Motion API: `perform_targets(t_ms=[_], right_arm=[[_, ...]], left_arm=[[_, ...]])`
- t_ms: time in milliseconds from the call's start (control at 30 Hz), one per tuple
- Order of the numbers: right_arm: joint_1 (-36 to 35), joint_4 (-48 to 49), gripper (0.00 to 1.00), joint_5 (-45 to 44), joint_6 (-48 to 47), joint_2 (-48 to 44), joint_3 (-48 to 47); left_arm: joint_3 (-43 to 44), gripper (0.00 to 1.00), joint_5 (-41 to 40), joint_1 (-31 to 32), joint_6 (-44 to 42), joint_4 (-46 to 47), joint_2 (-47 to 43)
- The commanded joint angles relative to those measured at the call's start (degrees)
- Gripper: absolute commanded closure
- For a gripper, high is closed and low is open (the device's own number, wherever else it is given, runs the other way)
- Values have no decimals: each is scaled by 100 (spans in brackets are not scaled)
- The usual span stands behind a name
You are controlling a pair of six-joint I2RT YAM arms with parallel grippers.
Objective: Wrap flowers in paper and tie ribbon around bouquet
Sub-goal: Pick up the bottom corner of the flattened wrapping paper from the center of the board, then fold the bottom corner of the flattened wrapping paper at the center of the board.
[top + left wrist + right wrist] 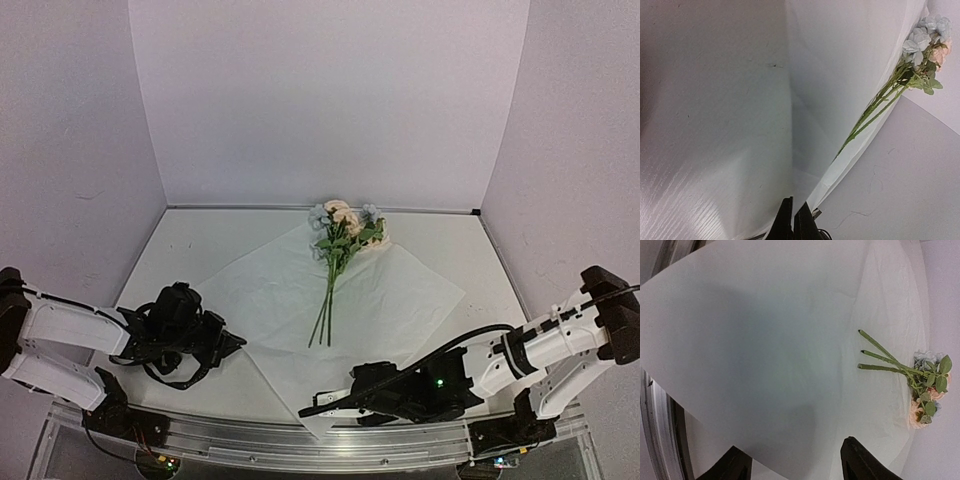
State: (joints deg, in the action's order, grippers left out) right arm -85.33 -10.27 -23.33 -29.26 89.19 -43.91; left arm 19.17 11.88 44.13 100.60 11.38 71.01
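Note:
The flowers point(338, 240) lie on the paper point(390, 300), blooms toward the back wall and stems point(325, 315) pointing at me. The white paper is spread like a diamond on the table. My left gripper point(238, 342) is at the paper's near-left edge, shut on that edge; in the left wrist view the sheet point(840, 75) creases up from the closed fingertips point(794, 205). My right gripper point(322, 404) hovers low over the paper's near corner, open, its fingers point(860, 460) wide apart with only paper point(765, 365) below. The flowers point(927, 390) lie ahead of it. The ribbon is out of view.
The white table point(200, 240) is boxed in by white walls at the back and both sides. A metal rail point(250, 440) runs along the near edge under both arm bases. The paper's near corner reaches that rail.

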Motion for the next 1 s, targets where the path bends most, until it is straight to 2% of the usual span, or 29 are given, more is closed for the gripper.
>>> perform_targets(t_ms=[0, 167, 267, 333, 467, 633, 767, 967], right_arm=[[-37, -120, 63, -58, 172, 81, -336], [-44, -319, 90, 5, 343, 117, -478], [-51, -493, 100, 26, 579, 89, -572], [-42, -602, 100, 59, 814, 38, -638], [1, -1418, 100, 211, 1425, -49, -1188], [460, -2556, 100, 641, 2631, 65, -1968], [1041, -3160, 100, 1017, 3707, 330, -2457], [1973, -3697, 100, 1776, 4989, 772, -3102]], left_arm=[[-135, 100, -12, -36, 101, -162, -290], [-214, 100, -116, -36, 94, -431, -590], [-174, 98, -227, -36, -41, -768, -824], [-88, 90, -298, -36, -204, -1054, -979], [244, 63, -706, -36, -827, -2121, -1417], [714, 44, -1326, -36, -1691, -3094, -2034], [1284, 38, -1535, -36, -2620, -3417, -2010], [2213, 38, -1394, -2, -4194, -3439, -1398]])
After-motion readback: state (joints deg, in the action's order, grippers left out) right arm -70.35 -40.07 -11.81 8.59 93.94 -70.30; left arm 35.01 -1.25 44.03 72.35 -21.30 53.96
